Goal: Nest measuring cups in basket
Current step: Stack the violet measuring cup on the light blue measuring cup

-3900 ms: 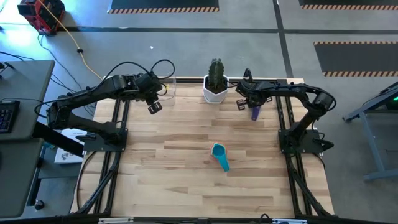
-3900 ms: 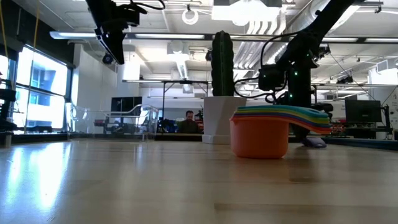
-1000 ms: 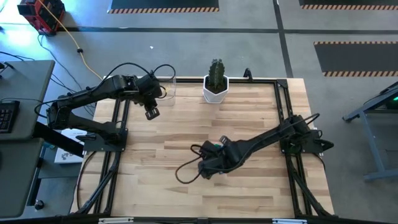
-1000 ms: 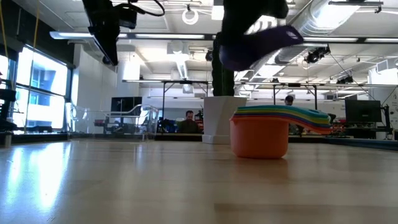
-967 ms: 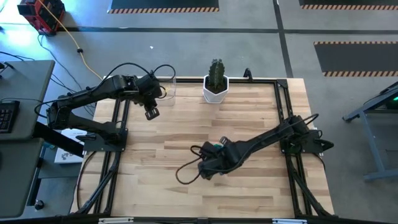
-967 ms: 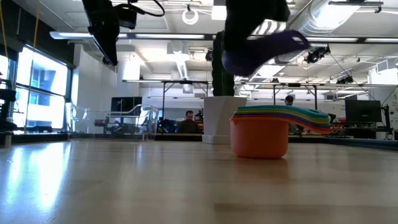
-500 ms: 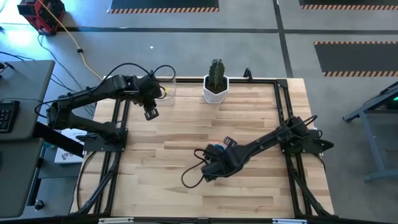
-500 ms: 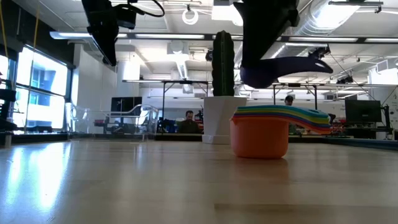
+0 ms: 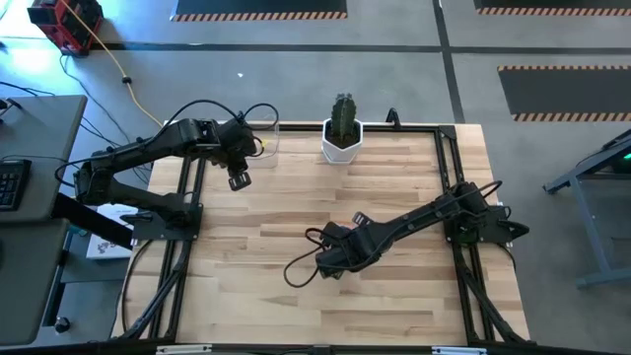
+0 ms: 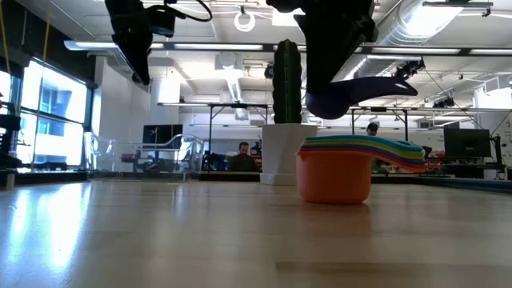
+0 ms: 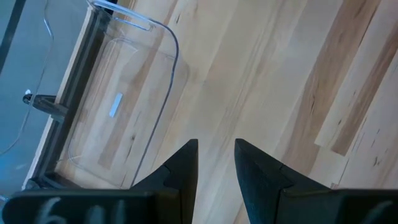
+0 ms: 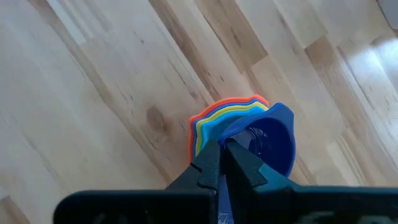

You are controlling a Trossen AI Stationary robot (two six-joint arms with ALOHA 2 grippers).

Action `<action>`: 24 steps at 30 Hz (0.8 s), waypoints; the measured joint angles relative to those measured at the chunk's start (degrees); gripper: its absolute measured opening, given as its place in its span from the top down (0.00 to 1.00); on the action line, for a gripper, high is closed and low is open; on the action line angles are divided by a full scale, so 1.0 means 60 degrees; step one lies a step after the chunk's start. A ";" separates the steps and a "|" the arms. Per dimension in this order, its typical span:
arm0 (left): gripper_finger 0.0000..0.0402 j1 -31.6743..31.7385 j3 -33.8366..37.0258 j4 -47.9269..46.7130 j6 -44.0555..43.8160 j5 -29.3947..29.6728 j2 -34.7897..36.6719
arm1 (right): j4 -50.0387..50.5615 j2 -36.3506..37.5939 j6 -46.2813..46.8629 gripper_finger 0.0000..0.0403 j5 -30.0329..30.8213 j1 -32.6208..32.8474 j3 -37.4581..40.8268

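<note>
The stack of nested measuring cups [image 10: 334, 172] stands on its orange bottom cup at the table's middle, and its red, yellow and light blue rims show in the right wrist view [image 12: 208, 121]. My right gripper [image 9: 328, 264] hovers over the stack, shut on a dark blue cup [image 10: 352, 92], and hides the stack from the high view. The clear basket [image 9: 266, 140] sits at the far left edge and holds nothing [image 11: 171, 50]. My left gripper [image 9: 240, 178] hangs open in the air beside the basket [image 11: 216, 146]. My right gripper pinches the dark blue cup between its two fingers [image 12: 239, 165], where the bowl [image 12: 267, 140] meets the handle; the fingers hide the exact spot. It comes slanting down from the table's right. The cup hangs lifted clear just above the stack, nearly level, its handle [image 10: 396, 84] pointing right.
A white pot with a cactus [image 9: 342, 138] stands at the far edge, between the basket and the stack's line. Bare wooden table [image 9: 246, 276] spreads around the stack. Beyond the table, a person [image 10: 242, 156] sits in the room.
My right gripper has risen with the dark blue cup and moved from the far right over to the table's middle. The cup, tilted a second ago, now sits lower and nearly level over the stack.
</note>
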State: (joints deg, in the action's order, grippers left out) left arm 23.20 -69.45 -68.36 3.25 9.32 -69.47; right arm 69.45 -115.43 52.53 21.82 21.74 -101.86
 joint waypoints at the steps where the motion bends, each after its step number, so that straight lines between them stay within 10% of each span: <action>1: 0.76 0.0000 0.0000 0.0003 0.0000 0.0000 0.0000 | -0.0007 -0.0005 0.0008 1.00 0.0029 0.0000 0.0000; 24: 0.76 0.0000 0.0000 0.0018 -0.0001 0.0000 0.0000 | -0.0048 -0.0035 -0.0067 1.00 -0.0159 -0.0357 0.0006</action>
State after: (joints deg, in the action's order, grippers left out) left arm 23.20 -69.45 -68.25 3.24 9.32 -69.47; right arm 69.17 -115.63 52.13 20.87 19.59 -101.83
